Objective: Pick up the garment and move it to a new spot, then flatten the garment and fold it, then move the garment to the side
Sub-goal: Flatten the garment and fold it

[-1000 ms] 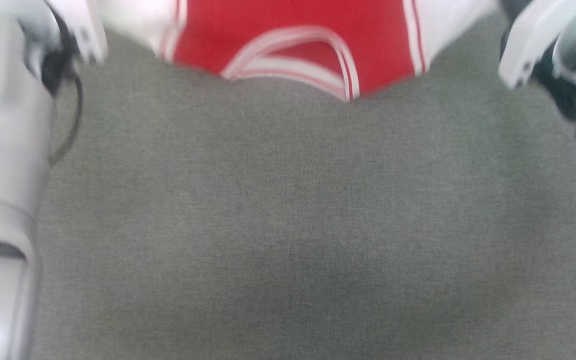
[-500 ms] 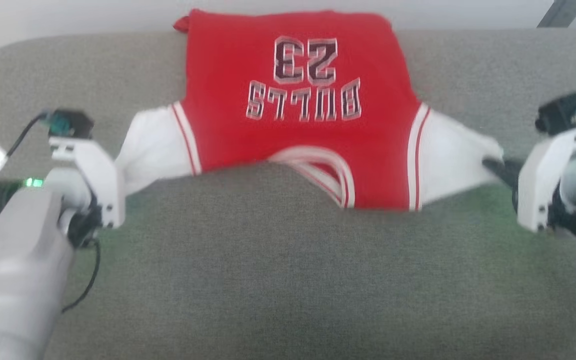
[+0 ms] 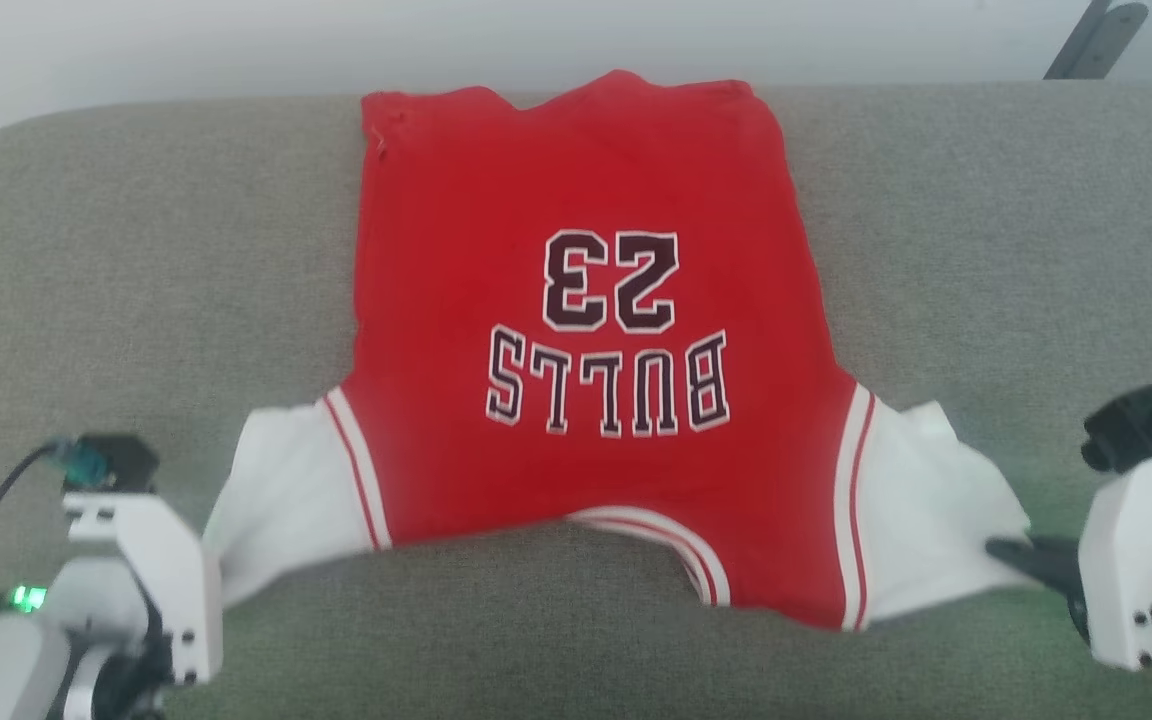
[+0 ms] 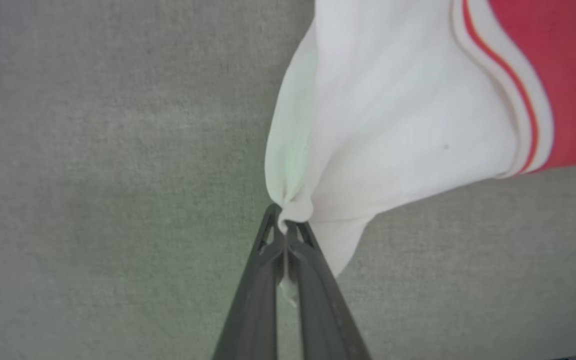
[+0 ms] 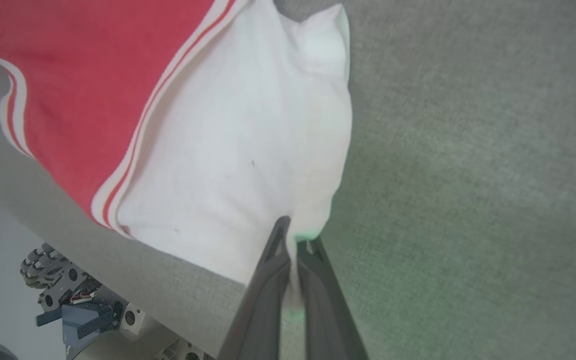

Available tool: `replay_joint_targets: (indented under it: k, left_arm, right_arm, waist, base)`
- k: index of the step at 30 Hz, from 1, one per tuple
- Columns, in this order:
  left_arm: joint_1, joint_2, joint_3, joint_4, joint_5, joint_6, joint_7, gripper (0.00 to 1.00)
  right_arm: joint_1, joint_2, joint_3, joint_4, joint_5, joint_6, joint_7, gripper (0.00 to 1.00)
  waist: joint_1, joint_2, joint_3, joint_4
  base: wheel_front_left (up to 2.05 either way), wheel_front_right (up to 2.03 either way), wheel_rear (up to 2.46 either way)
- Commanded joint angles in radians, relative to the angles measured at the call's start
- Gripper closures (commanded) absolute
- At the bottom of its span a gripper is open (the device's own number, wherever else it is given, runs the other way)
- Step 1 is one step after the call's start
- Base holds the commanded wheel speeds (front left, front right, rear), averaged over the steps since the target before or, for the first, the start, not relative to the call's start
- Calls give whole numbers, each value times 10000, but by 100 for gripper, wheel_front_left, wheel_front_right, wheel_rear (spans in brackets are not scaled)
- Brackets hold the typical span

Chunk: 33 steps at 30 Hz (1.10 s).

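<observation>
firmly, left hand (image 4: 286,228), right hand (image 5: 295,240) pinching garment (image 3: 576,180)

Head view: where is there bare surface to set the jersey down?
Bare grey surface flanks the garment left and right, and nearer the robot past its collar. Crowded at both sleeves, pinched by the left gripper and right gripper.

Bright, even light leaves faint shadows; every view is slightly soft, with green glow near the fingers (image 4: 260,290).

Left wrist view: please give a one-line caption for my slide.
The shut left hand pinches the red jersey shirt by its white short sleeve, over a grey woven fabric surface.
</observation>
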Motion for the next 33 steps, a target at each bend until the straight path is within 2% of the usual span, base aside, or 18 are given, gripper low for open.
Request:
replay_joint_targets:
  k: [1, 4, 6, 11, 12, 13, 14, 20, 27, 33]
  left_arm:
    - [565, 185, 186, -645, -182, 469, 350, 100]
    - [1577, 510, 400, -2270, -195, 1298, 952, 100]
    - [2112, 653, 514, -3044, -157, 1686, 1125, 100]
    - [2690, 626, 555, -3756, 47, 2090, 981, 100]
    - [2712, 564, 517, -3767, 75, 2106, 932, 100]
    - [2687, 476, 493, -3744, 75, 2121, 837, 100]
    - [2628, 410, 460, -3695, 87, 2134, 763, 100]
    - [2242, 28, 175, -3360, 69, 1931, 480, 100]
    - [1974, -183, 19, -3292, 152, 1851, 241, 100]
    - [1680, -305, -89, -3241, 241, 1783, 165, 100]
  right_arm:
    - [408, -14, -234, -247, -31, 1, 242, 100]
    - [1206, 197, -929, -788, -147, 1, 676, 100]
    - [1675, 428, -1419, -1100, -356, 1, 880, 100]
    - [2372, 1182, -2175, -1505, -1350, 1, 1178, 100]
    - [2441, 1389, -2309, -1443, -1570, 1, 1191, 60]
    - [2489, 1549, -2354, -1364, -1828, 1, 1253, 53]
    - [2476, 1713, -2412, -1292, -2030, 1, 1260, 0]
    - [2231, 2521, -2840, -1136, -2716, 1, 1123, 0]
    - [1644, 2870, -3976, -2110, -3362, 1, 453, 0]
    - [311, 2994, -4060, -2048, -3998, 2, -143, 0]
  waist:
    - [0, -1, 42, -20]
    - [0, -1, 112, -50]
    - [0, -1, 164, -63]
    - [0, -1, 253, -101]
    - [0, -1, 264, -106]
    - [0, -1, 274, -109]
    - [0, -1, 284, -112]
    - [0, -1, 289, -53]
    - [0, -1, 445, 134]
    - [0, -1, 740, 344]
  base:
    - [0, 0, 0]
    - [0, 0, 0]
    - [0, 0, 0]
    - [0, 0, 0]
    - [0, 0, 0]
    - [0, 0, 0]
    - [0, 0, 0]
    - [0, 0, 0]
    - [0, 0, 0]
    - [0, 0, 0]
